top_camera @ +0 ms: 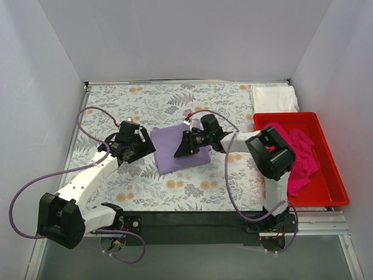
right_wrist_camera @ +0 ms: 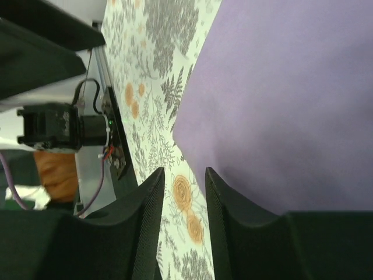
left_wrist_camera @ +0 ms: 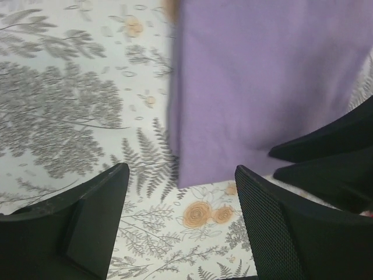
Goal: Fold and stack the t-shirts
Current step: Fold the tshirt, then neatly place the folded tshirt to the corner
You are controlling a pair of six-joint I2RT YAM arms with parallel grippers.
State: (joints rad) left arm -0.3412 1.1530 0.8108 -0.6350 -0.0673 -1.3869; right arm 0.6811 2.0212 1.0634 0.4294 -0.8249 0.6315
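Bin (top_camera: 330, 176) holds 1 magenta shirt (top_camera: 297, 157); 1 lavender shirt (top_camera: 169, 149) centre, 1 white shirt (top_camera: 274, 99) far right. Left gripper (left_wrist_camera: 180, 171) gapes, right gripper (right_wrist_camera: 183, 172) barely parted, both empty.

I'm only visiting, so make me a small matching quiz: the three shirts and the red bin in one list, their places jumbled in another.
Things:
1 purple shirt
2 pink shirt
3 white shirt
4 red bin

Places:
A far right corner of the table
B folded, middle of the table
C near right side of the table
D inside the bin

Pairs: 1-B, 2-D, 3-A, 4-C
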